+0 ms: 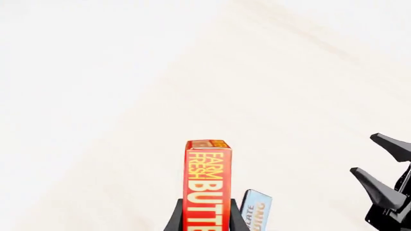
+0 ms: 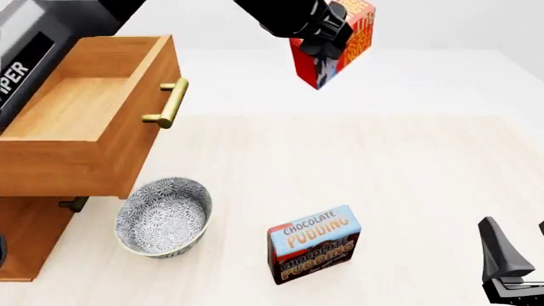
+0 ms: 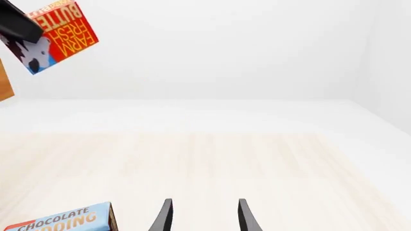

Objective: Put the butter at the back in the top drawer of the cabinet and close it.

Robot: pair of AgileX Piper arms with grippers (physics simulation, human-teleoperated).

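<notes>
The butter [image 2: 353, 35], a small red and orange box, hangs high over the table to the right of the cabinet, with my left gripper [image 2: 327, 41] shut on it. In the left wrist view the butter [image 1: 207, 178] stands upright between the two fingers [image 1: 174, 219]. The top drawer [image 2: 68, 111] of the orange-brown cabinet [image 2: 25, 236] is pulled far out, its light wood interior bare, its brass handle [image 2: 170, 102] facing the butter. My right gripper [image 3: 204, 214] is open and holds nothing, low at the front right of the table [image 2: 501, 258].
A blue-and-brown Chocolate Pudding box [image 2: 314, 244] stands near the front middle of the table. A patterned grey bowl [image 2: 163, 217] sits just below the open drawer's front. A lower drawer handle [image 2: 72, 204] shows under the drawer.
</notes>
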